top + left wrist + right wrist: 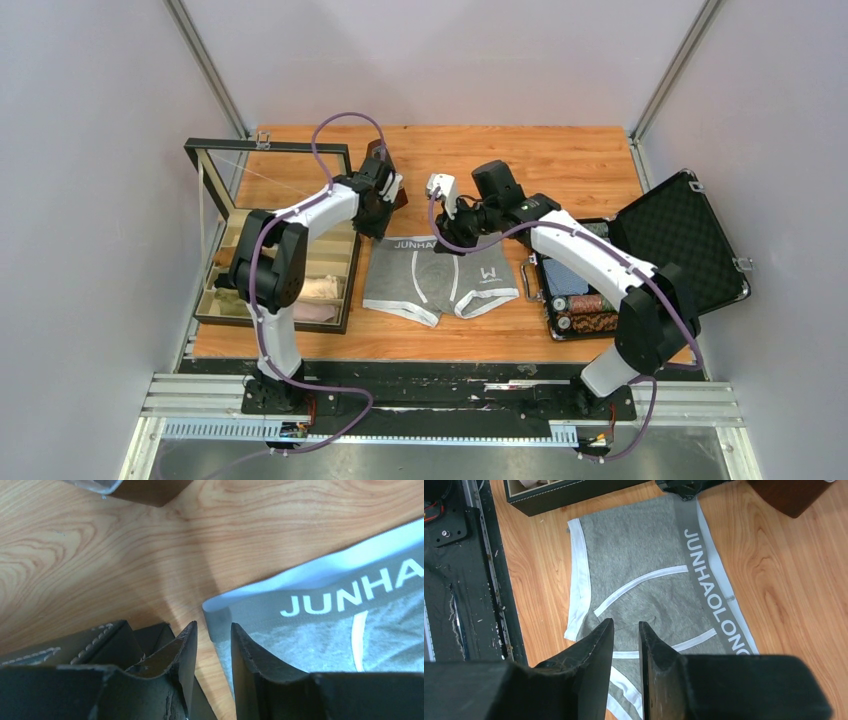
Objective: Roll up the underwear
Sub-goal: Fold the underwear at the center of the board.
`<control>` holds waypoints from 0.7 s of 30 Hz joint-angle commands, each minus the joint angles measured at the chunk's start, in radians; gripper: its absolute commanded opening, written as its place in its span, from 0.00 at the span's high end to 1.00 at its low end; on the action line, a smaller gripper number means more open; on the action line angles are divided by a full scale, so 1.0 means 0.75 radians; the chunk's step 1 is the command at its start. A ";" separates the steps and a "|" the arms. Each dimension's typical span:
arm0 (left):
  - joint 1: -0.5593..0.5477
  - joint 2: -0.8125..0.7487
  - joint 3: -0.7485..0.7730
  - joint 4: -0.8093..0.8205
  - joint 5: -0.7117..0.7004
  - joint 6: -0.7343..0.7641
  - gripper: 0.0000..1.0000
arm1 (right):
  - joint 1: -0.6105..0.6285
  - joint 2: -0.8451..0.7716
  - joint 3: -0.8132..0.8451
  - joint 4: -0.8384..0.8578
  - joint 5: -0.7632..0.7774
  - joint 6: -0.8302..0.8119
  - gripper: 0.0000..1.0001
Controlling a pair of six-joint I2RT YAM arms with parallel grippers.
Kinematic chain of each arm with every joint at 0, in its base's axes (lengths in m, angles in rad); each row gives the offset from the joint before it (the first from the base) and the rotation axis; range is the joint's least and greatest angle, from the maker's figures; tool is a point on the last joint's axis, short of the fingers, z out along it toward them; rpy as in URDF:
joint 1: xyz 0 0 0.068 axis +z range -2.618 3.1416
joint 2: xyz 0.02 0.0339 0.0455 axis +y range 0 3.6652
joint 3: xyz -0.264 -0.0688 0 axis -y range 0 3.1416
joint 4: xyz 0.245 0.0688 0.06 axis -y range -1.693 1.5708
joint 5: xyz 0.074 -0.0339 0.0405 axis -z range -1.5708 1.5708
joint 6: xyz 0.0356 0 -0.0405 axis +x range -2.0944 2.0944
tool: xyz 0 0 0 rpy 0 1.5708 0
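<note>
The grey underwear (440,282) lies flat on the wooden table, its lettered waistband (415,244) at the far edge and its legs toward me. My left gripper (372,230) is low over the waistband's left corner (222,611). Its fingers (187,645) stand slightly apart, and the corner shows just past the tips, not pinched. My right gripper (455,238) hovers above the middle of the waistband. In the right wrist view its jaws (625,626) stand slightly apart and empty, high over the grey fabric (634,555) and white trim.
A black organiser box (345,290) with a raised glass lid stands at the left and holds beige and pinkish cloth rolls (318,290). An open black case (690,240) at the right holds rolled items (585,310). The black base rail (440,385) runs along the near edge.
</note>
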 commanded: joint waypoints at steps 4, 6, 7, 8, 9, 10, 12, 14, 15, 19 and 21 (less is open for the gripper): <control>0.027 0.084 0.101 0.030 -0.019 0.026 0.61 | -0.002 -0.094 -0.013 0.052 0.024 0.007 0.74; 0.031 0.100 0.112 0.026 -0.015 0.038 0.61 | -0.002 -0.089 -0.011 0.056 0.019 0.007 0.74; 0.032 0.104 0.113 0.027 -0.010 0.042 0.61 | -0.002 -0.087 -0.010 0.057 0.016 0.009 0.75; 0.033 0.112 0.112 0.026 0.004 0.049 0.62 | -0.003 -0.084 -0.010 0.060 0.014 0.007 0.75; 0.033 0.114 0.108 0.025 0.014 0.051 0.63 | -0.002 -0.082 -0.009 0.062 0.014 0.009 0.75; 0.033 0.119 0.104 0.027 0.037 0.050 0.64 | -0.003 -0.079 -0.009 0.063 0.014 0.007 0.75; 0.031 0.127 0.093 0.029 0.085 0.048 0.67 | -0.002 -0.078 -0.009 0.064 0.014 0.007 0.75; 0.031 0.132 0.086 0.024 0.104 0.044 0.69 | -0.002 -0.079 -0.011 0.063 0.019 0.004 0.75; 0.031 0.133 0.083 0.022 0.107 0.042 0.70 | -0.002 -0.080 -0.014 0.063 0.023 0.002 0.75; 0.031 0.140 0.081 -0.009 0.112 0.035 0.68 | -0.002 -0.085 -0.026 0.066 0.024 -0.001 0.75; 0.031 0.140 0.068 -0.014 0.117 0.036 0.72 | -0.002 -0.087 -0.033 0.068 0.026 -0.001 0.75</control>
